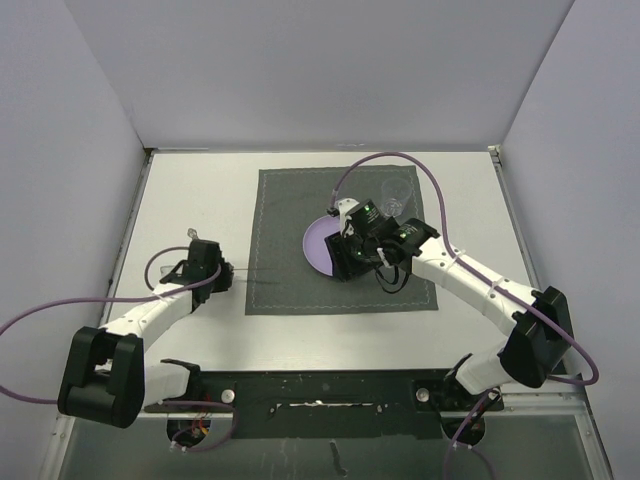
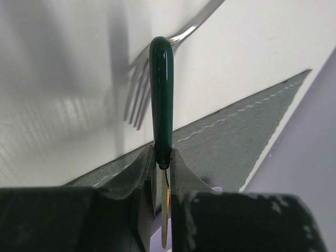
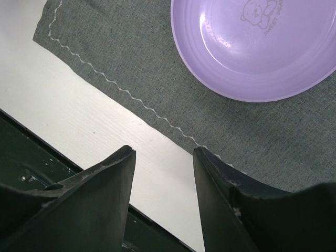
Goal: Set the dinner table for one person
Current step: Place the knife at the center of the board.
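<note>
Left pincer (image 2: pixel 161 160) clamped on green-handled utensil (image 2: pixel 161 94), low over large white table (image 1: pixel 195 200) beside metal fork (image 2: pixel 137 100), at dark grey cloth placemat (image 1: pixel 290 230) edge; likely cutlery placement. Right pincer (image 3: pixel 163 178) half-wide, empty, near round purple plastic plate (image 3: pixel 252 47).

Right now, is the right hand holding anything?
No, the right hand is open with nothing in it; only table and mat show through the gap.

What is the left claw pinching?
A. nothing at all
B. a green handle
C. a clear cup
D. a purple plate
B: the left gripper is shut on the green handle, which sticks up from between its fingers, while the plate lies on the mat.
</note>
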You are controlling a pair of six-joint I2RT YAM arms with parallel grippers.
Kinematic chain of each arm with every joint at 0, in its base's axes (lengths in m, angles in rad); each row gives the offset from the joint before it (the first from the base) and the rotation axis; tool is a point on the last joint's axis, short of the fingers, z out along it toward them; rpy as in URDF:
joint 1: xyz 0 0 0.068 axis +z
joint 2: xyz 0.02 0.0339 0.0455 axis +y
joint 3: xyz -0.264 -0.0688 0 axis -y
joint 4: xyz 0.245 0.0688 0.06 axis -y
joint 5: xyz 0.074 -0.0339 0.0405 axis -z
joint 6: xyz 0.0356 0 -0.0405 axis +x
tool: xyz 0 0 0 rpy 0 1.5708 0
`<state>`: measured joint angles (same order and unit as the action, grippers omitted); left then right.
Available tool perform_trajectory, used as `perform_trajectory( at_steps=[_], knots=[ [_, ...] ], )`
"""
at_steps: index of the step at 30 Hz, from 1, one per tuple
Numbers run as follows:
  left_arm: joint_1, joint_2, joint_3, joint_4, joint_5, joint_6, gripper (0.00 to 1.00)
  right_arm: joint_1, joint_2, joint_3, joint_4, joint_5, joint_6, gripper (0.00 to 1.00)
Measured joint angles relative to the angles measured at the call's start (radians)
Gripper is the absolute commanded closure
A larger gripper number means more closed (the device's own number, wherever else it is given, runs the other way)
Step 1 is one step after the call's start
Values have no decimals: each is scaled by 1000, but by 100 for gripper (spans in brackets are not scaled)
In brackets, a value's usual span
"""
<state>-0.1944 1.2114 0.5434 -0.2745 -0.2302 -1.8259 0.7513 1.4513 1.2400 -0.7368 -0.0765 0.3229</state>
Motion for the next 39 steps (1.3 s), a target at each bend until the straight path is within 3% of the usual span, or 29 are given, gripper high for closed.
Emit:
perform_trajectory(
  at_steps=[5,15,25,39],
  knots=[
    [-124,35,-19,24,-31,-134,100,10,0,0,-7,6,2,52],
    [-183,35,-19,38,-64,-236,100,14,-13,0,-12,13,7,52],
    [-177,34,43,-32,-140,-221,82,16,-23,0,-14,21,7,52],
    [-78,293,221,86,-122,-160,82,16,-85,0,-56,58,7,52]
  ],
)
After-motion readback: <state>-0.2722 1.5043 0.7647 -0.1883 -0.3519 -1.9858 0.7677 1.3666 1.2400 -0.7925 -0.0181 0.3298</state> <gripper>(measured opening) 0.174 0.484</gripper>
